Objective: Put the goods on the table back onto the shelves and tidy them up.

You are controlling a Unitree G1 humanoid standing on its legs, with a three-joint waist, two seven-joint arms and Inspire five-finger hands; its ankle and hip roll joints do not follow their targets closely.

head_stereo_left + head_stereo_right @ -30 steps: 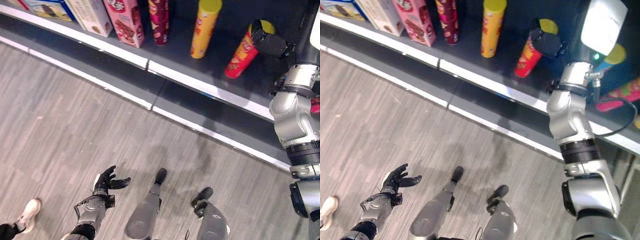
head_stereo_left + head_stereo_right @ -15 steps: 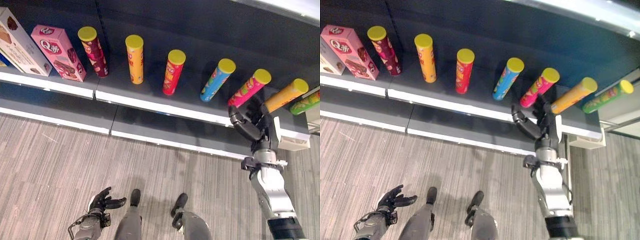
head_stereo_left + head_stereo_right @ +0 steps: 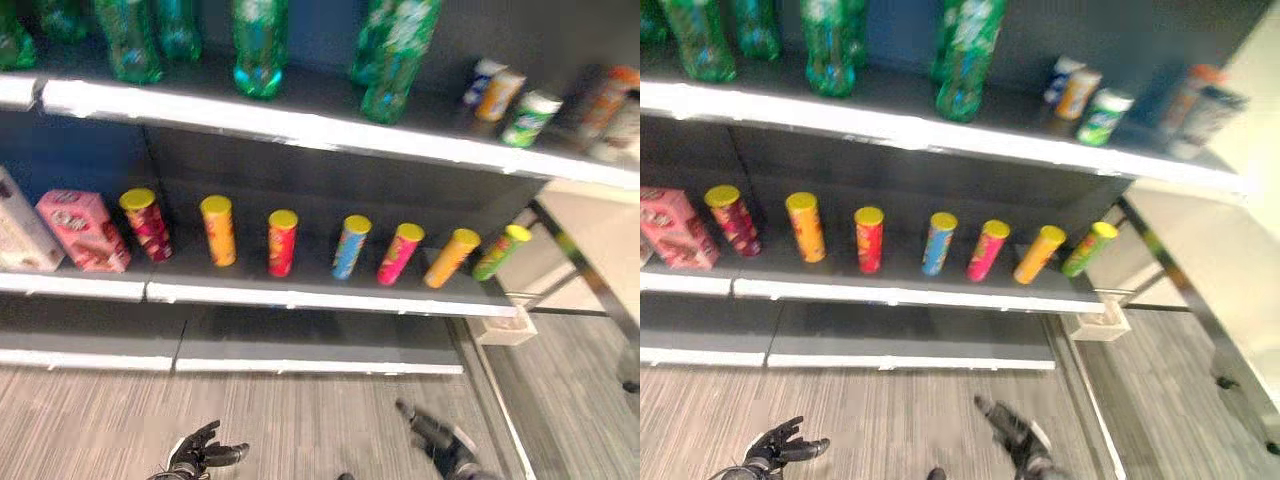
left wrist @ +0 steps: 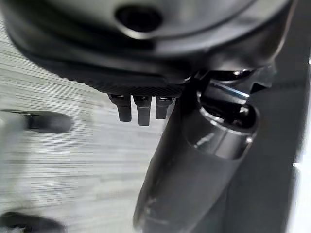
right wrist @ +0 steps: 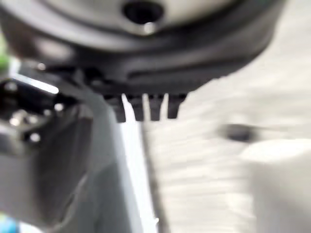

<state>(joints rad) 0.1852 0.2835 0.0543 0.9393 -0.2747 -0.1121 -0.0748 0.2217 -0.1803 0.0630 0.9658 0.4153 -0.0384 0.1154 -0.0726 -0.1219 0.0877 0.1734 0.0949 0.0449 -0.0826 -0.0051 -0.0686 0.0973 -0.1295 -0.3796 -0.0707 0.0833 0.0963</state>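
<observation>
Both hands hang low and empty, left hand (image 3: 200, 455) and right hand (image 3: 435, 438) with fingers loosely spread. The crisp tubes (image 3: 282, 243) stand along the lower shelf (image 3: 300, 298): light, stiff, smooth cardboard, best gripped mid-body.

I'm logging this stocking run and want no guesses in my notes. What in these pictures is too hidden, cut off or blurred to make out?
- Green bottles on the upper shelf: tops cut off by the head views' upper edge.
- Cans at that shelf's right end: blurred, so their kind is unreadable.
- Pink box on the lower shelf: print smeared.
- Left hand and right hand: low over the floor, empty; wrists cut by the bottom edge.
- The table: right of the shelf, cut off by the head views' right edge.
</observation>
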